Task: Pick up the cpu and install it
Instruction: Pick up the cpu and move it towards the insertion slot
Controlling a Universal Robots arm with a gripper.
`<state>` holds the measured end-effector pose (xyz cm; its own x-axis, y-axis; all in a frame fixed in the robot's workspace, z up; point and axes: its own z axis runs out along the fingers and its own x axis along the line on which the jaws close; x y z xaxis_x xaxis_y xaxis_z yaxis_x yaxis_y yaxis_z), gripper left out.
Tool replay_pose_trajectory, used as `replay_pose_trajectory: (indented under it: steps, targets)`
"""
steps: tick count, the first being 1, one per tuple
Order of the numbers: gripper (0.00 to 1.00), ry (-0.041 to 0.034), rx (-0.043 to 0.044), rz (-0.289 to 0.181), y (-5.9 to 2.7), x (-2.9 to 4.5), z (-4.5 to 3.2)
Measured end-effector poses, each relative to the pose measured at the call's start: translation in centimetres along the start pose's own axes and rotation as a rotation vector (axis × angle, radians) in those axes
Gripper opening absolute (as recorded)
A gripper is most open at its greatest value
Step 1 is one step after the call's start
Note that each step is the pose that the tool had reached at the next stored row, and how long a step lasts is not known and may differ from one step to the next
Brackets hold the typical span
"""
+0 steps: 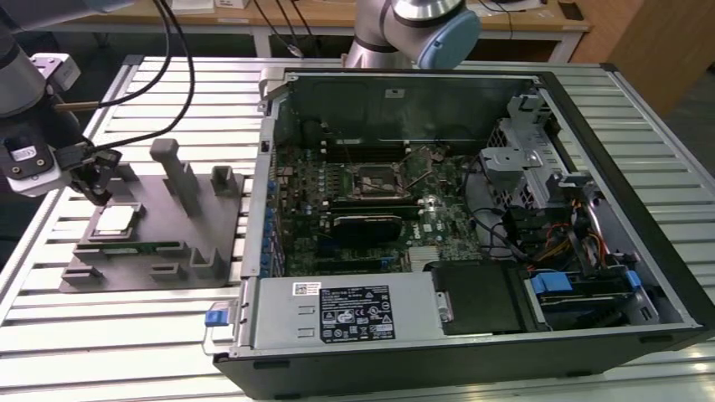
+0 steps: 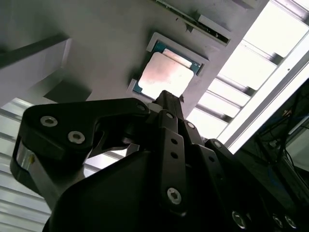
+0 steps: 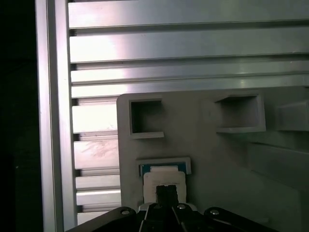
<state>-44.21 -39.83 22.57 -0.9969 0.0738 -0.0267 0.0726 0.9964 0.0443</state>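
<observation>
Hovering just above the cpu, the hand looks closed and empty. That chip lies flat in a pocket of the grey tray on the tabletop. Light, stiff and delicate, I'd guess: hold it by opposite edges.

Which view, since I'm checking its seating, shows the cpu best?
The second wrist view: the cpu shows large and nearly whole. In the first wrist view the gripper covers part of it; the exterior view shows it small.
</observation>
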Motion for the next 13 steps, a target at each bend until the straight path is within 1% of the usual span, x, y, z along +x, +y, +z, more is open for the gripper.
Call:
replay_pose_trajectory:
  steps: [13]
  targets:
    - [0.11,0.0000,0.0000,0.000,-0.12,0.25,1.53]
